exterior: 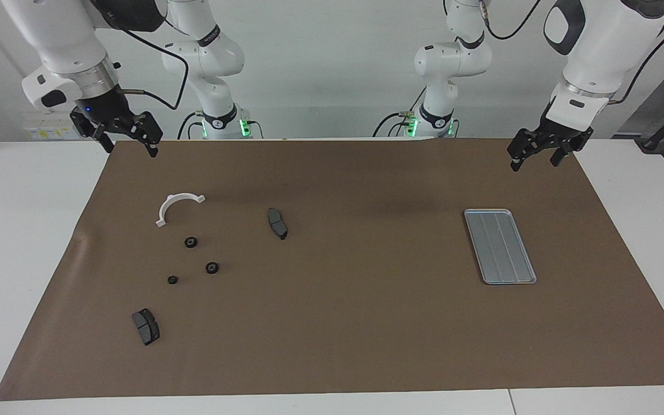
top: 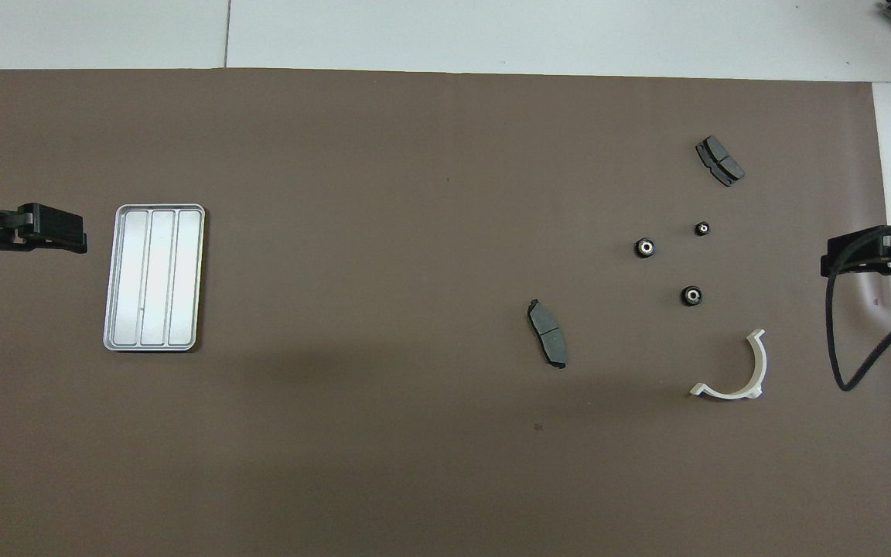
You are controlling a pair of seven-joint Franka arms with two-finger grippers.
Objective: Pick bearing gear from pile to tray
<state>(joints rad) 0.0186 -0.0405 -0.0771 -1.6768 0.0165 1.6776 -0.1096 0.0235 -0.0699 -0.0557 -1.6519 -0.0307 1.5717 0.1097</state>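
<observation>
The pile lies toward the right arm's end of the table: three tiny black gears, a white half-ring bracket and two dark grey brake pads. The gears also show in the overhead view. The silver ridged tray lies empty toward the left arm's end. My right gripper is open and empty, raised over the mat's edge beside the pile. My left gripper is open and empty, raised beside the tray.
A brown mat covers most of the white table. A black cable hangs from the right arm beside the bracket. One brake pad lies apart from the others, toward the middle of the mat.
</observation>
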